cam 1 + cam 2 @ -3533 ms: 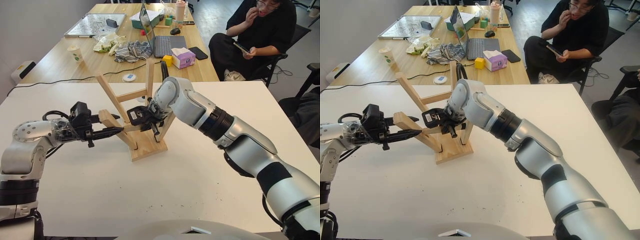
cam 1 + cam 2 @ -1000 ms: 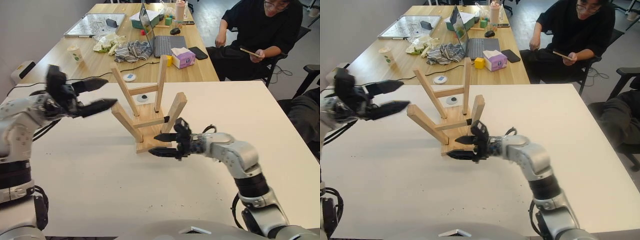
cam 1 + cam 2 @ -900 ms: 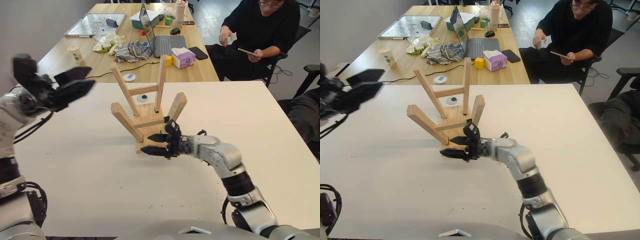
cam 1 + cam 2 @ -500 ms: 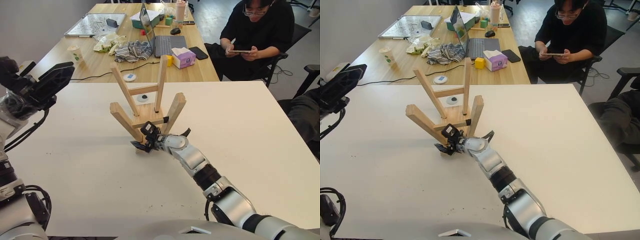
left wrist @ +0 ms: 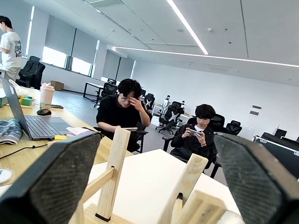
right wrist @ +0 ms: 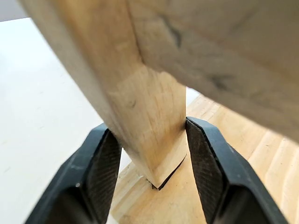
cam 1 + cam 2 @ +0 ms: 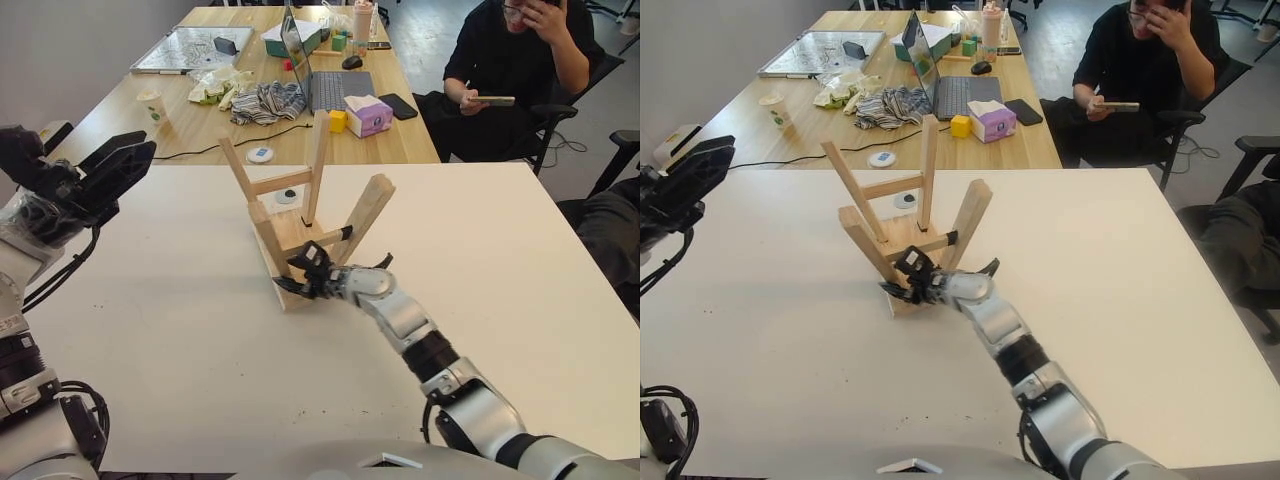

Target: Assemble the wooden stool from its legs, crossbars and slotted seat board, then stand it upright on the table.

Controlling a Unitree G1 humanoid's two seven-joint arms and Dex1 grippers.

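table, stool leg in end effector

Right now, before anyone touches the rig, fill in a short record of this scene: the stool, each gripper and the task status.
stool: legs and crossbars fitted, upside down on the white table, legs pointing up
right gripper: low at the stool, jaws shut on a stool leg where it meets the seat board
left gripper: raised off to the left, clear of the stool, jaws open
task status: stool not yet standing upright
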